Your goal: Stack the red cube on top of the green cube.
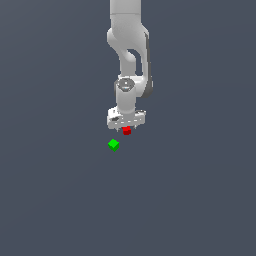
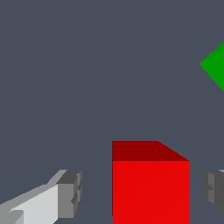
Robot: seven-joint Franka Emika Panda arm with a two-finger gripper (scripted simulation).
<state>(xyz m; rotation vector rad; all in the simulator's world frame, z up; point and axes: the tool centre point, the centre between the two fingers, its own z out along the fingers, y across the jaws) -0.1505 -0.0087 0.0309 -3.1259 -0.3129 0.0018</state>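
The red cube (image 1: 127, 131) rests on the grey floor, just under the white hand. My gripper (image 1: 126, 126) is lowered over it. In the wrist view the red cube (image 2: 150, 183) stands between the two grey fingertips (image 2: 70, 192), with a gap showing on each side, so my gripper (image 2: 141, 192) is open around the cube without touching it. The green cube (image 1: 113, 145) lies on the floor a short way off, toward the exterior view's left and nearer the camera. Only a corner of the green cube (image 2: 215, 65) enters the wrist view.
The plain dark grey floor (image 1: 190, 200) stretches all around. The white arm (image 1: 129, 50) rises above the hand.
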